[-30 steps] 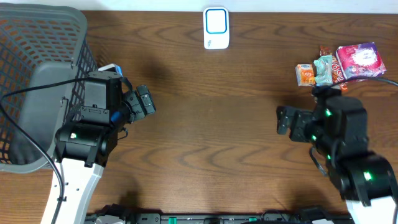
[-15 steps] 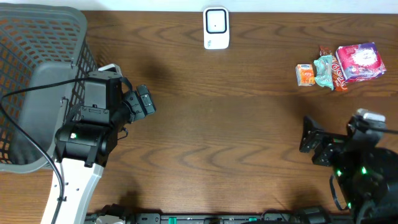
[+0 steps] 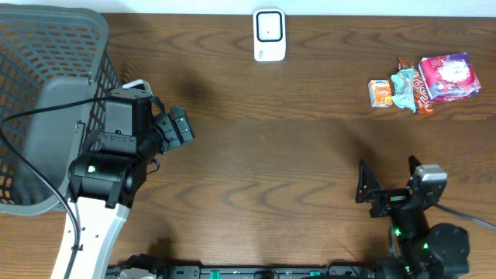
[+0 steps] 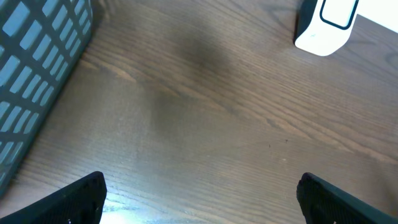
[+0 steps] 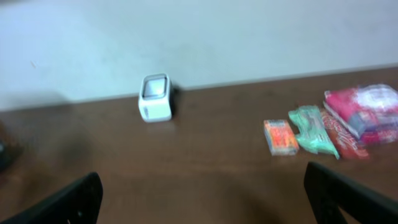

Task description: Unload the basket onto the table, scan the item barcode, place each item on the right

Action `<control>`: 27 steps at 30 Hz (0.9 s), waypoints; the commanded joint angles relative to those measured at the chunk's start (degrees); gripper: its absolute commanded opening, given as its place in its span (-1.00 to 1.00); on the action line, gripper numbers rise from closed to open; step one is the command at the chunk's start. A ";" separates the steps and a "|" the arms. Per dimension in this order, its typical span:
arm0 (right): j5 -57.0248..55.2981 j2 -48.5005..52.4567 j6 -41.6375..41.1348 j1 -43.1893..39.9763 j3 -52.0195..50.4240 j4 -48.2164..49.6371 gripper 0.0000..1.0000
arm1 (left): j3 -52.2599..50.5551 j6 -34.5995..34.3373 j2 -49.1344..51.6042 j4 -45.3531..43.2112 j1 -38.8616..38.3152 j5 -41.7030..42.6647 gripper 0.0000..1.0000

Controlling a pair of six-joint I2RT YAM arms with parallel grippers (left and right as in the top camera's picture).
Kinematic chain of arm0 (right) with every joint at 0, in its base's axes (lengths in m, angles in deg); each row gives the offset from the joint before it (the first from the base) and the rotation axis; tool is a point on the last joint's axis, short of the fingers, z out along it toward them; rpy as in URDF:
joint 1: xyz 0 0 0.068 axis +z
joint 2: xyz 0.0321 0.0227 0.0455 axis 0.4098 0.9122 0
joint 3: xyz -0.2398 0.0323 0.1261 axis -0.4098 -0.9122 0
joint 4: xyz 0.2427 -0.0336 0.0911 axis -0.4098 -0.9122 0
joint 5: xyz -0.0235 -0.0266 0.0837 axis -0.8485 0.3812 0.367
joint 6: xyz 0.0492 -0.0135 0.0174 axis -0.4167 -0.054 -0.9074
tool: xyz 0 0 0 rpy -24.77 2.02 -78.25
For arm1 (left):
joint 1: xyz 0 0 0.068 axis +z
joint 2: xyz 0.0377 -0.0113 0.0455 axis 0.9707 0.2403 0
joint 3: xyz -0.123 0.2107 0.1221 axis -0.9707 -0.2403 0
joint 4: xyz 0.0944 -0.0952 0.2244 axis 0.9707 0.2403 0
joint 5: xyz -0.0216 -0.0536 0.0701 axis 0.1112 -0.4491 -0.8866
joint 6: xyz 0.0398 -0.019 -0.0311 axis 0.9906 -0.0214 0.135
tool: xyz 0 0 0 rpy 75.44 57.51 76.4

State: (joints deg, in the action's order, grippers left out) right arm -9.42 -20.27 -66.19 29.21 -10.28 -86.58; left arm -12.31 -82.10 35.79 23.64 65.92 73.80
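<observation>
Right gripper (image 3: 387, 178) first: jaws spread wide with nothing between them, held well up at the near edge of the table (image 3: 271, 163) on the right side and pointing toward the far end. Left gripper (image 3: 182, 126) is the same deal, wide apart and empty, over bare wood just beside the basket (image 3: 99, 54).

Hard-to-read stuff: the right wrist view is pretty blurry, so the packets (image 5: 311, 134) are just coloured blobs there, and only two dark fingertips (image 5: 68, 199) poke in at the bottom corners. Can't make out a barcode on anything from any angle. The left wrist view cuts the scanner (image 4: 326, 25) off at the top edge. From overhead, the right arm's body runs off the bottom of the frame.

The items huddle at the far right of the table, well apart from both grippers: an orange packet (image 3: 380, 93), a teal packet (image 3: 404, 85), a red-brown packet (image 3: 419, 91) and a pink pack (image 3: 447, 75), all touching or overlapping. No idea which one is meant for scanning. The white scanner stands at the far edge in the middle, well apart from the pile. The grey mesh basket fills the left corner. The left arm's bulk overlaps its near side and a black cable (image 3: 46, 108) is draped across it. Only open wood lies between the right gripper and the pile.
</observation>
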 commanded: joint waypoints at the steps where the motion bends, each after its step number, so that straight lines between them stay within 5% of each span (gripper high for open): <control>1: 1.97 -5.22 0.81 -1.14 -5.11 4.59 0.99 | 0.37 0.76 0.07 0.04 0.24 -0.35 0.96; 23: 1.51 -7.93 3.87 -3.74 -25.46 33.31 0.98 | 0.37 0.74 0.07 0.04 0.24 -0.35 0.96; 27: 1.53 -7.96 5.16 -4.31 -25.35 30.86 0.98 | 0.37 0.74 0.07 0.04 0.24 -0.35 0.96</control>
State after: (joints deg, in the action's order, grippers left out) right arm -8.15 -27.83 -62.74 26.04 -35.33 -54.80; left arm -12.31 -82.10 35.79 23.60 65.92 73.78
